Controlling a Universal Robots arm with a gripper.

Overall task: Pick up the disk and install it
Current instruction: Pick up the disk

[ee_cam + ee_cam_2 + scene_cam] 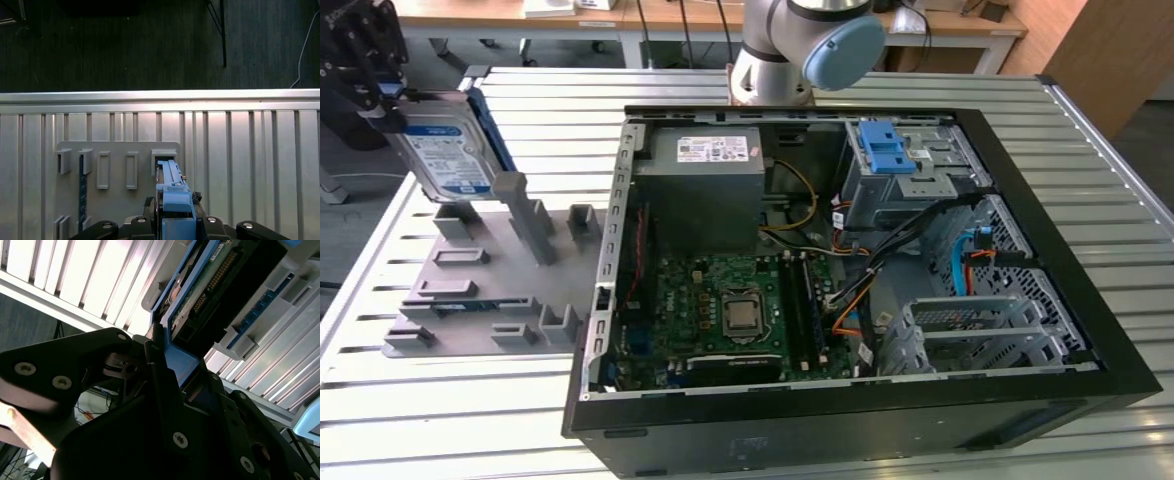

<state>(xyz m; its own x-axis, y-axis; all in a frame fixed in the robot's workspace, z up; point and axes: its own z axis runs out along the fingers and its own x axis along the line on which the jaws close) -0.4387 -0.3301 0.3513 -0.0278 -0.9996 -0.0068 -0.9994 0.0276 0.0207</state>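
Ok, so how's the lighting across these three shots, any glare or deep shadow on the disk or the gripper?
Exterior view: even light, no strong glare on the disk. Second wrist view: the slatted table washes out white, the gripper is near-black against it, and the disk's underside is shaded. First wrist view: the table's edge glares as a bright band, and the floor beyond is dark.

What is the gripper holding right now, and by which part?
The gripper is shut on the disk, an upright hard drive, clamping its blue carrier frame at the upper end.
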